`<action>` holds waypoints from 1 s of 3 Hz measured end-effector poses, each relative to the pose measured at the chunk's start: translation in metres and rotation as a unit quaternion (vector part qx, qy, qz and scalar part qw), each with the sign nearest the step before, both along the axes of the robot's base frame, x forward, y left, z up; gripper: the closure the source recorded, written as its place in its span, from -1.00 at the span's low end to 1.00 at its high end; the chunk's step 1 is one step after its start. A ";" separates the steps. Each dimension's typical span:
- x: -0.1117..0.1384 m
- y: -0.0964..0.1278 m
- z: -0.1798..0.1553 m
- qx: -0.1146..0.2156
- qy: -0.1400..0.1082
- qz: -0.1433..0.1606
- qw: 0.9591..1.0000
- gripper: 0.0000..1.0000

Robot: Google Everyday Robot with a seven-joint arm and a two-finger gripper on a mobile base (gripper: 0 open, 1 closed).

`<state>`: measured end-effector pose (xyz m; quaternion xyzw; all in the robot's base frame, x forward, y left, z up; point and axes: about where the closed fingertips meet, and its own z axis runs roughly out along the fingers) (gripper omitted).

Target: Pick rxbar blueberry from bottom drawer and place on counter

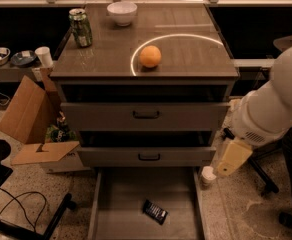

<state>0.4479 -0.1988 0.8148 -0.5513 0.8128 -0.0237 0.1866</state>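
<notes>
the bar (155, 211) lies in the open bottom drawer (121, 204). the gripper (231, 157) hangs just right of it; open or closed, i cannot tell.

The rxbar blueberry (155, 211) is a small flat bar in a dark glossy wrapper with pale lettering. It lies flat on the floor of the bottom drawer (118, 204), turned at a slant, its upper-left end farther in and its lower-right end nearer the front. It rests near the middle of the floor, clear of both side walls. The drawer is a shallow grey tray, pulled well out at the foot of the cabinet. The table (186, 64) above is a glossy grey-brown top bearing a bright curved ring of reflected light. The claw (229, 158) hangs outside the drawer's right wall, well apart from the bar.
</notes>
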 end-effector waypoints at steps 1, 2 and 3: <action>0.030 0.009 -0.033 0.000 -0.037 -0.017 0.999 -1.00; 0.066 0.026 -0.078 0.024 -0.049 -0.022 0.998 -1.00; 0.075 0.029 -0.094 0.059 -0.036 -0.036 0.997 -1.00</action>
